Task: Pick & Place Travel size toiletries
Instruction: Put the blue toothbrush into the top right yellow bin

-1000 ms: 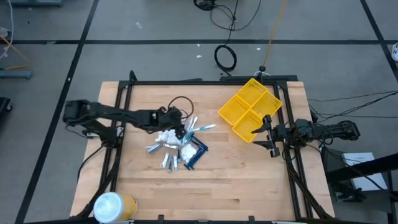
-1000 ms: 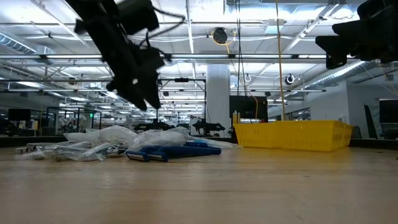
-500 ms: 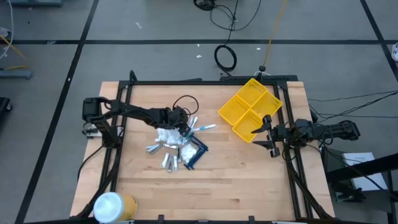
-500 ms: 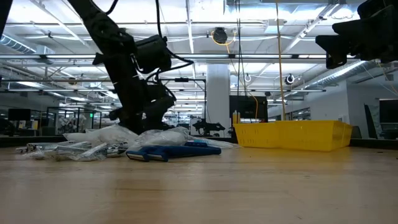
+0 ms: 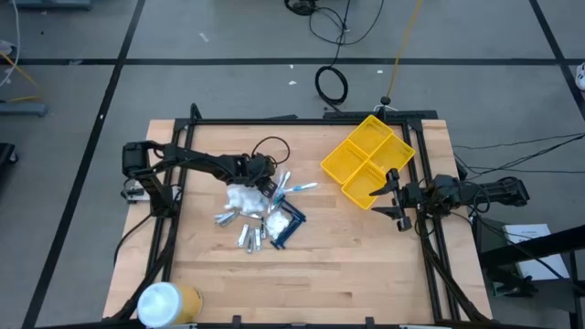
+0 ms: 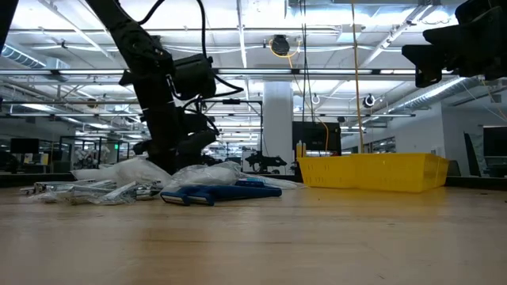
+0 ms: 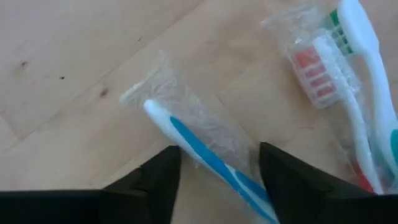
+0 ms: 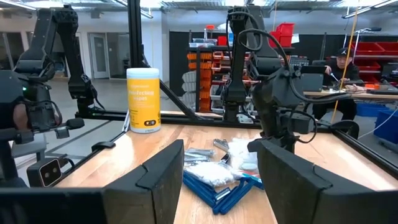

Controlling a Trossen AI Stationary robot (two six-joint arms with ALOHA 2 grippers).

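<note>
Wooden table [image 5: 311, 265], high view, nearest edge first.

Item 1. White-and-yellow wipes canister [image 5: 164, 303], standing at the near left corner. In the right wrist view it reads as an upright tub [image 8: 143, 99] with a yellow label; the printed words are too small to read with certainty.

Item 2. Pile of travel size toiletries [image 5: 260, 215], mid-table, left of centre: silvery tubes [image 5: 228, 217], white plastic packets [image 5: 245, 196], dark blue comb-like pieces [image 5: 289, 227]. In the low view the heap [image 6: 158, 186] sits in the same place as a second ago.

Item 3. Wrapped toothbrushes [image 5: 291, 185] at the far side of the pile. Left wrist view: a blue-and-white toothbrush [image 7: 208, 165] in a clear sleeve lies between that arm's fingers; beside it are a red-bristled brush [image 7: 314, 71] and a green-bristled brush [image 7: 357, 37]. No writing shows on the wrappers.

Item 4. Left gripper [image 5: 265, 186], down at the far edge of the pile. A second ago it hung higher and farther left; now it is low over the toothbrushes, and the fingers have narrowed. They straddle the blue-and-white toothbrush, but whether they pinch it cannot be told.

Item 5. Right gripper [image 5: 391, 194], at the table's right edge beside the bin, unchanged from a second ago, fingers parted and nothing between them.

Item 6. Yellow compartmented bin [image 5: 368, 158], far right of the table, position unchanged.
</note>
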